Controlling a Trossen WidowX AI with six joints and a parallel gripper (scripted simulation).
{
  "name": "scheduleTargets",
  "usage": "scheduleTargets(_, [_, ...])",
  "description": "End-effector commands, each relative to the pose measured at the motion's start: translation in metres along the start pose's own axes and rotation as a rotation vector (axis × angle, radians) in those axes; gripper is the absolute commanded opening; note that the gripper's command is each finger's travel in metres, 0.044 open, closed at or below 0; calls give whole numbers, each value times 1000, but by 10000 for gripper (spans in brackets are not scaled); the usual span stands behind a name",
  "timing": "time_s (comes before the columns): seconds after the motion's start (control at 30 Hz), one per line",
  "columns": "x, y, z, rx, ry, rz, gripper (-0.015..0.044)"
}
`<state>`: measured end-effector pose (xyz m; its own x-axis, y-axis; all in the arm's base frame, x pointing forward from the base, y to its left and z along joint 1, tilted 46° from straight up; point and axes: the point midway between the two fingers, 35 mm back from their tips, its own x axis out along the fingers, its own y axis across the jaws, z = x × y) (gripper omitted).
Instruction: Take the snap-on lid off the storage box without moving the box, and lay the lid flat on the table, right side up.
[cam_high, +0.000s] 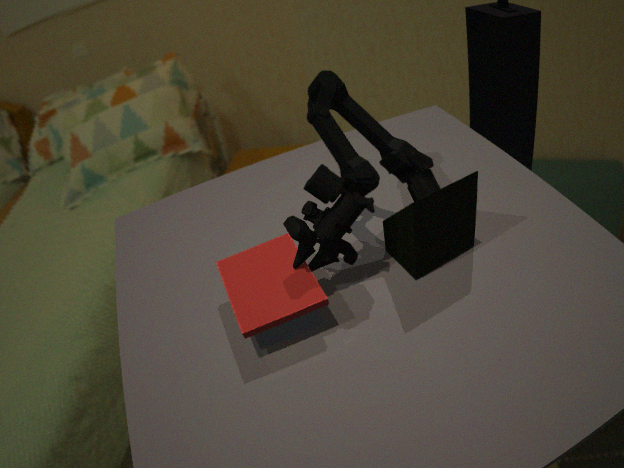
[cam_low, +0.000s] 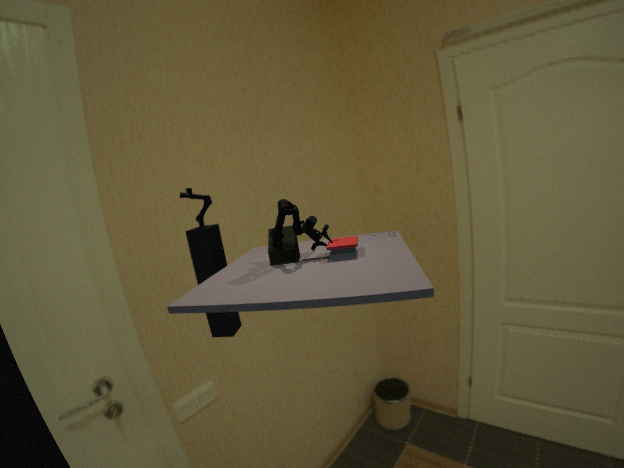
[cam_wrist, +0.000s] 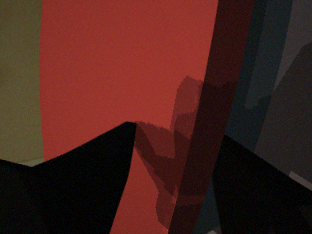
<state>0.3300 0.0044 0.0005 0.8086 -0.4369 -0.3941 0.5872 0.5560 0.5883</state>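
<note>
The red snap-on lid sits on the dark blue storage box, which mostly hides under it near the middle of the table. My gripper is at the lid's edge nearest the arm, tilted down. One finger rests on the lid's top and the other lies against its dark side edge, so the fingers are still open astride the rim. The lid lies level on the box.
A dark upright panel stands at the arm's base. A tall dark pillar stands off the table's far edge. A bed with patterned pillows lies beside the grey table.
</note>
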Motion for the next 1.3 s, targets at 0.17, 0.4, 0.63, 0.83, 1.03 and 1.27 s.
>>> scheduleTargets(0.17, [0, 0, 0, 0, 0, 0, 0])
scheduleTargets(0.4, [-1, 1, 0, 0, 0, 0, 0])
scheduleTargets(0.63, [-2, 3, 0, 0, 0, 0, 0])
scheduleTargets(0.83, [-3, 3, 0, 0, 0, 0, 0])
scheduleTargets(1.03, [-4, 4, 0, 0, 0, 0, 0])
scheduleTargets(1.27, [-5, 5, 0, 0, 0, 0, 0])
